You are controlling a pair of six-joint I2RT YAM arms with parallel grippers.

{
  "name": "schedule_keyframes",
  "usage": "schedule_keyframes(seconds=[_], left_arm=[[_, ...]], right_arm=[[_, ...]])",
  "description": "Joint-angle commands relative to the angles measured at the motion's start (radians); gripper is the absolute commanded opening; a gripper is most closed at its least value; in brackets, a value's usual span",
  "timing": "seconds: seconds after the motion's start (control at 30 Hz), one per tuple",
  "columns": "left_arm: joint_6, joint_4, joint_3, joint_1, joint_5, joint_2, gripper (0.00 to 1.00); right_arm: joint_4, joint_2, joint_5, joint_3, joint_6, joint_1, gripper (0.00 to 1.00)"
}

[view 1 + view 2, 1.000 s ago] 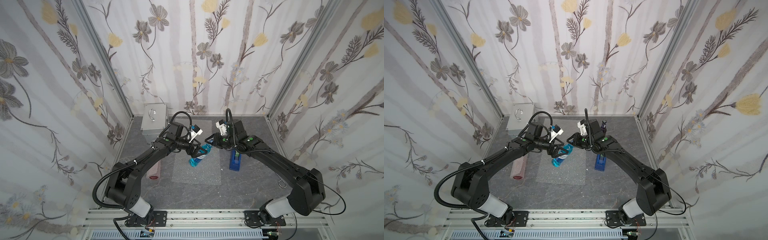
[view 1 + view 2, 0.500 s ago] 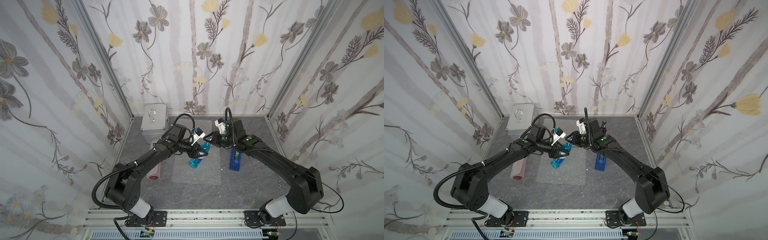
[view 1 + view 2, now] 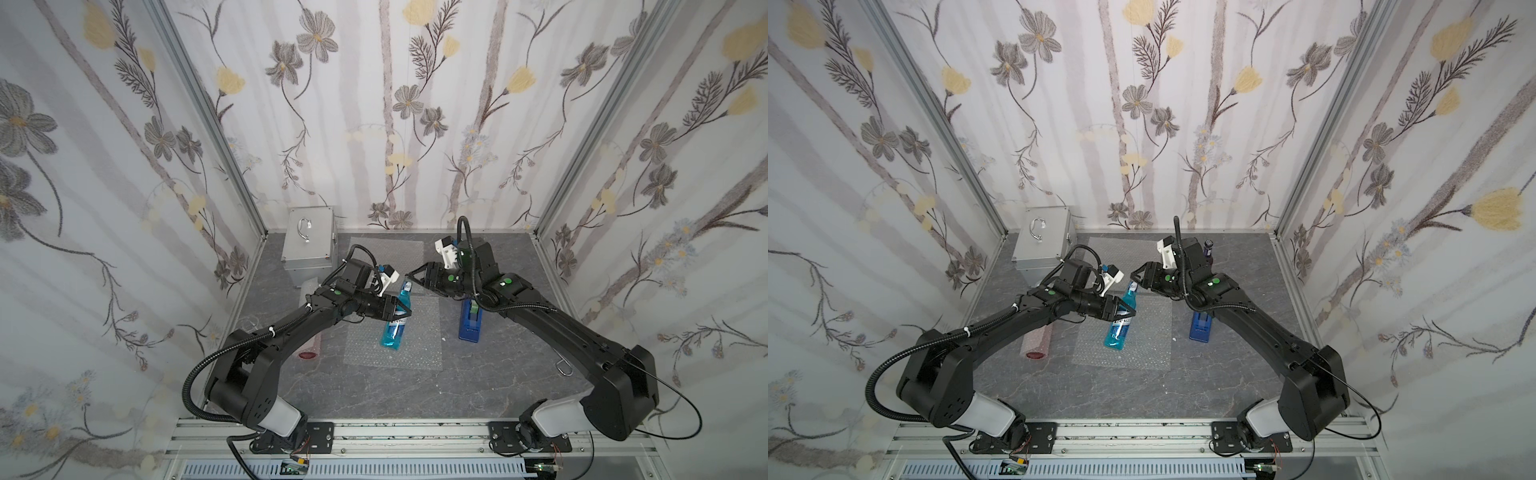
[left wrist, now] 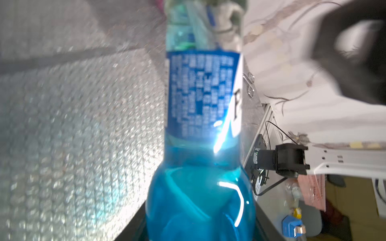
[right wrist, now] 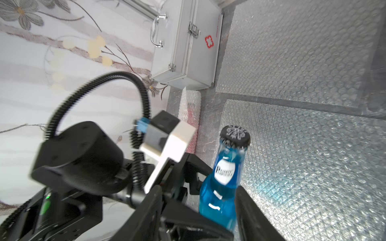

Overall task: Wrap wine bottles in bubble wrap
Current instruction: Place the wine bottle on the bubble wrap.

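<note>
The blue wine bottle [image 3: 395,322] [image 3: 1120,322] leans over the near sheet of bubble wrap [image 3: 419,349] [image 3: 1152,345], its dark cap [image 5: 235,135] pointing toward the back. My left gripper [image 3: 401,313] [image 4: 200,229] is shut on its body [image 4: 202,125], with a finger on each side. My right gripper [image 3: 411,277] [image 5: 198,208] stands open at the bottle's neck [image 5: 223,183], with a gap beside one finger. A red bottle rolled in wrap [image 3: 309,345] [image 3: 1038,343] lies at the left. A purple bottle [image 3: 1207,249] stands behind my right wrist.
A silver metal case [image 3: 309,245] [image 5: 186,52] stands in the back left corner. A second bubble wrap sheet [image 3: 386,253] [image 5: 302,52] lies flat at the back. A blue tape dispenser [image 3: 469,324] [image 3: 1200,328] sits under my right forearm.
My left gripper closed on the blue bottle's body. My right gripper then let go of the neck and opened. The bottle now stands steeper over the sheet.
</note>
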Motion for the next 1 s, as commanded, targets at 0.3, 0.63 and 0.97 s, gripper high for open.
schedule_keyframes(seconds=[0.3,0.63,0.97], left_arm=[[-0.294,0.019,0.034,-0.050,-0.281,0.168,0.09],[-0.296,-0.088,0.139,-0.092,-0.337,0.294,0.14],[-0.277,-0.164,0.211,-0.110,-0.332,0.379,0.18]], right_arm=[[-0.057,-0.203,0.283,-0.268,0.073,0.000,0.56],[-0.031,-0.094,0.313,-0.317,0.118,0.050,0.49],[0.015,-0.021,0.320,-0.327,0.139,0.063,0.45]])
